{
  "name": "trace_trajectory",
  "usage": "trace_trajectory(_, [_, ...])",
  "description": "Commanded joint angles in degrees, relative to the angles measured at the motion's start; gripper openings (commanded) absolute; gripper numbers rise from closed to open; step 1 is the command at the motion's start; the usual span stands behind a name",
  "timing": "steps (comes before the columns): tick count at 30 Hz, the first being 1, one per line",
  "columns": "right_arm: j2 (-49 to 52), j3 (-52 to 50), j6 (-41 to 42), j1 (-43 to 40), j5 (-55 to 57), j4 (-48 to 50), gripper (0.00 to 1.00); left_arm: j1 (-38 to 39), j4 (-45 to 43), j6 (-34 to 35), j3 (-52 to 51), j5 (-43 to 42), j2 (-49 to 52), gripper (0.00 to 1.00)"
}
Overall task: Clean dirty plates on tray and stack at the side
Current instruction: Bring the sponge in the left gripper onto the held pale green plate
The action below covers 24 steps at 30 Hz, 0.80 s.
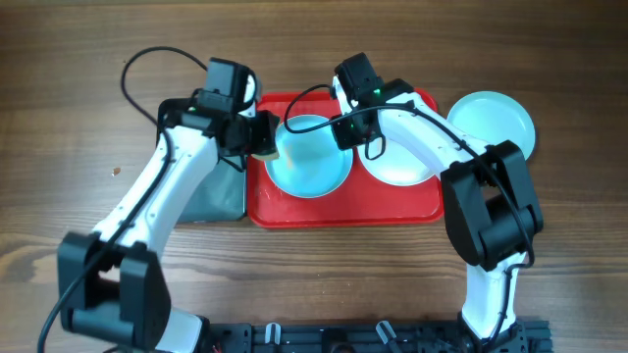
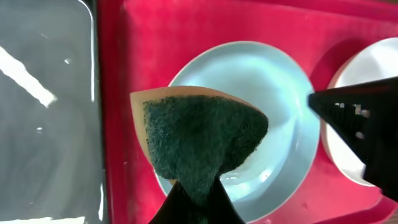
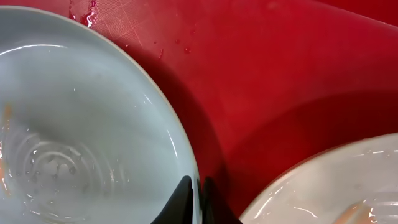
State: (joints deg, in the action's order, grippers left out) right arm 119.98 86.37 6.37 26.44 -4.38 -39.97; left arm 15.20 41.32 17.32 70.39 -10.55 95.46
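Overhead view: the red tray holds a blue plate at 9 o'clock and a white plate at 3 o'clock. A second blue plate sits off it at 2 o'clock. The left gripper squeezes a green sponge; the right gripper pinches the first plate's rim.

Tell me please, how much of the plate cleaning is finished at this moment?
Done, apparently: one turquoise plate lies off the red tray, on the table at the right. In hand: the left gripper holds a sponge over the blue plate on the tray, whose rim the right gripper pinches. Left: the white plate, and stacking.
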Motion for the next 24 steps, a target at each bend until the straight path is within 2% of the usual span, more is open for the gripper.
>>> trace_trajectory(1, [-1.3, -0.7, -0.2, 0.1, -1.4, -0.3, 0.05, 0.8, -0.5, 2.8, 0.7, -0.5, 2.6, 0.04])
trace_trajectory(4, [-1.3, -0.7, -0.2, 0.1, -4.9, 0.1, 0.06, 1.1, -0.9, 2.9, 0.7, -0.6, 3.9, 0.04])
trace_trajectory(7, [-1.3, -0.7, -0.2, -0.3, -4.9, 0.1, 0.2, 1.2, -0.9, 3.2, 0.4, -0.5, 4.7, 0.04])
trace_trajectory(8, [-1.3, -0.7, -0.2, -0.4, -4.9, 0.3, 0.22, 1.3, -1.1, 4.3, -0.1, -0.5, 4.7, 0.04])
trace_trajectory(12, [-1.3, -1.0, -0.3, -1.8, -4.4, 3.0, 0.22, 1.5, -3.0, 7.7, -1.9, -0.3, 4.7, 0.04])
trace_trajectory(14, [-1.2, -2.2, -0.4, -2.4, -4.5, 4.9, 0.22, 1.5, -2.9, 10.4, -2.0, 0.7, 4.8, 0.04])
trace_trajectory(16, [-1.2, -2.4, -0.4, -2.6, -6.3, 5.0, 0.15, 1.5, -3.0, 11.3, -2.0, 1.0, 4.8, 0.04])
trace_trajectory(20, [-1.2, -2.5, -0.3, -2.6, -8.4, 4.5, 0.15, 1.5, -3.6, 13.0, -3.3, 1.4, 4.8, 0.04])
trace_trajectory(21, [-1.2, -2.5, -0.3, -2.6, -10.1, 4.6, 0.13, 1.5, -4.0, 13.0, -3.8, 1.4, 4.8, 0.04])
trace_trajectory(22, [-1.2, -2.5, -0.3, -2.6, -12.7, 4.5, 0.04, 1.6, -4.5, 13.0, -4.4, 1.4, 4.8, 0.04])
trace_trajectory(24, [-1.2, -2.5, -0.2, -2.6, -13.5, 4.5, 0.04, 2.4, -5.2, 13.0, -5.1, 1.4, 4.8, 0.04])
